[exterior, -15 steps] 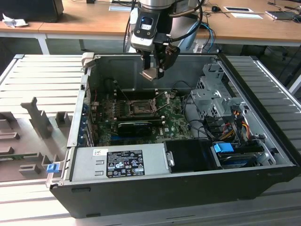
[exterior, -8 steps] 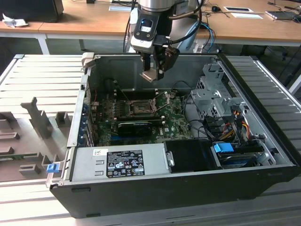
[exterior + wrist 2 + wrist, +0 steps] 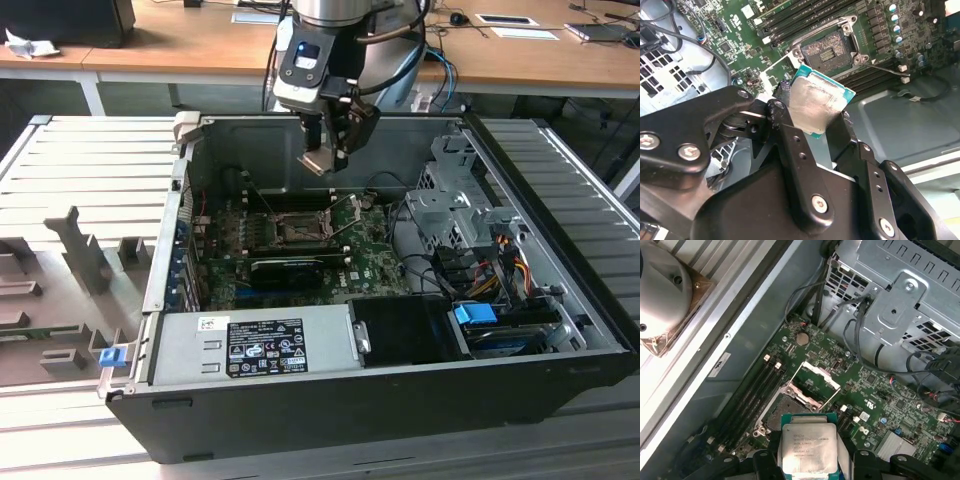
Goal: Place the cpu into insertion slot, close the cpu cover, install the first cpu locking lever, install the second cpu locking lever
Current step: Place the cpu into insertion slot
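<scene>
My gripper (image 3: 328, 160) hangs inside the open computer case, above the green board (image 3: 370, 262), shut on the cpu (image 3: 318, 163). In both wrist views the cpu (image 3: 817, 107) (image 3: 809, 447) is a silvery square chip pinched by its edges between the black fingers (image 3: 790, 135). The insertion slot (image 3: 298, 228) (image 3: 829, 50) (image 3: 784, 412) lies bare below it, dark with a metal rim. The cpu cover (image 3: 819, 376) stands swung up beside the slot. Two thin wire levers (image 3: 348, 212) (image 3: 833, 397) stick up at the slot's sides.
A long black ribbed card (image 3: 285, 268) crosses the board just in front of the slot. The power supply (image 3: 255, 345) fills the case front, and the drive cage (image 3: 450, 200) with loose cables (image 3: 505, 255) stands on the exterior view's right. Memory slots (image 3: 757, 390) run beside the socket.
</scene>
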Controlling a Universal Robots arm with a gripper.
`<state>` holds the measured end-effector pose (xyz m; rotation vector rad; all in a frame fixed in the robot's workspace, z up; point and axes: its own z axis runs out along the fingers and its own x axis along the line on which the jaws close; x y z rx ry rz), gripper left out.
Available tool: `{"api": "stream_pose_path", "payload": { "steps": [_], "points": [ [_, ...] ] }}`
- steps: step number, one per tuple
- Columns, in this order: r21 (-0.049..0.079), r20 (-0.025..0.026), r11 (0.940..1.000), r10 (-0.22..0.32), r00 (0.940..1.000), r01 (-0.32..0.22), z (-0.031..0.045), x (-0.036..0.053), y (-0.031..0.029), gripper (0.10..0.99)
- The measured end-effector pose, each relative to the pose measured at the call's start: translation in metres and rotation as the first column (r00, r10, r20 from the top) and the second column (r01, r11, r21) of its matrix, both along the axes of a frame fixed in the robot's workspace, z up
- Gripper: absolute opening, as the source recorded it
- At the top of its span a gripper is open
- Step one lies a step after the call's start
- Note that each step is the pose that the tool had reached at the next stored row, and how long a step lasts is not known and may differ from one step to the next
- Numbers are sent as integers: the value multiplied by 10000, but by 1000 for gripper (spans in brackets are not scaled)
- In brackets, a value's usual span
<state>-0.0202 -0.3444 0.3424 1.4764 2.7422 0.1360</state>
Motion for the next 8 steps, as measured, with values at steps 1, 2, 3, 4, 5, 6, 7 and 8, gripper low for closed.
{"api": "stream_pose_path", "payload": {
  "steps": [1, 2, 3, 4, 5, 6, 7, 8],
  "points": [
    [0, 0, 10000, -14, 10000, 14, -1, 0, 0, 529],
    [-1, 0, 10000, -19, 10000, 19, -3, 0, 0, 529],
    [-7, 1, 10000, -22, 10000, 22, -12, 0, 0, 529],
    [-8, 0, 10000, -21, 10000, 21, -21, 0, 0, 529],
    [-8, 0, 10000, -21, 10000, 21, -27, 0, 0, 529],
    [-8, 0, 10000, -21, 10000, 21, -31, 0, 0, 529],
    [-8, 0, 10000, -22, 10000, 22, -38, 0, 0, 529],
    [-9, 0, 10000, -77, 10000, 77, -42, 0, 0, 529]
  ]
}}
